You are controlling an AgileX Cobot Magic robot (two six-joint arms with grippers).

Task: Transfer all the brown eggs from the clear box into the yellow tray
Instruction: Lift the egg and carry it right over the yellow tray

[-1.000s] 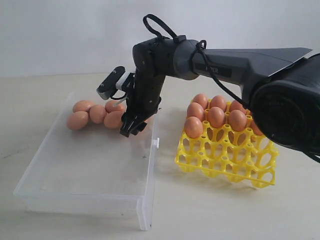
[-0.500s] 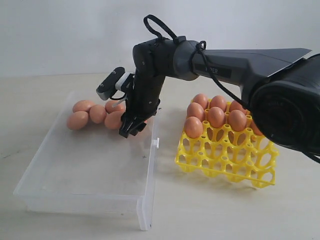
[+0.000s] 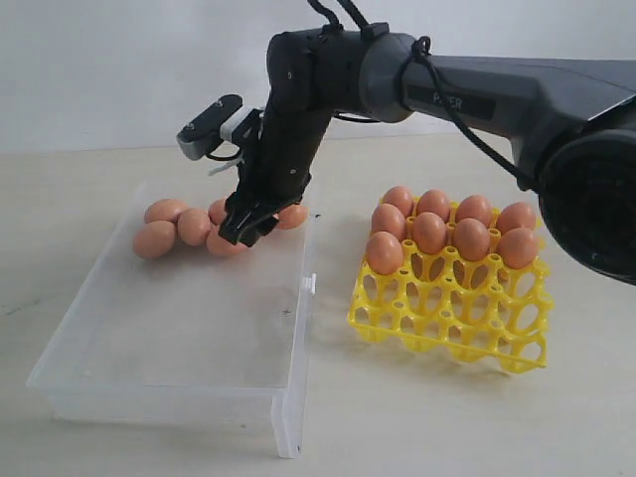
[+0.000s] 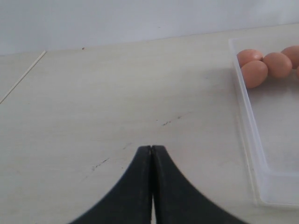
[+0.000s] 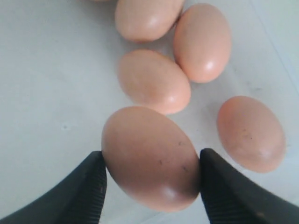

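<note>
Cams: 1 ext., 2 wrist.
Ext.: raised, oblique, mid-range. L wrist: low, off clear box [image 4: 247, 116] side. R wrist: close, looking down. All three share brown eggs [image 3: 164, 211].

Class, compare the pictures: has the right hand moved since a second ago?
Yes. The right hand has risen and shifted left in the exterior view, away from the latch tab.

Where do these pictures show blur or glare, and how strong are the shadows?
Exterior view: soft, even light; only faint shadows beneath the yellow tray and clear box; the arm blurs at the right edge. Right wrist view: small dull highlights on the nearest brown egg, no hard glare. Left wrist view: flat, pale light.
</note>
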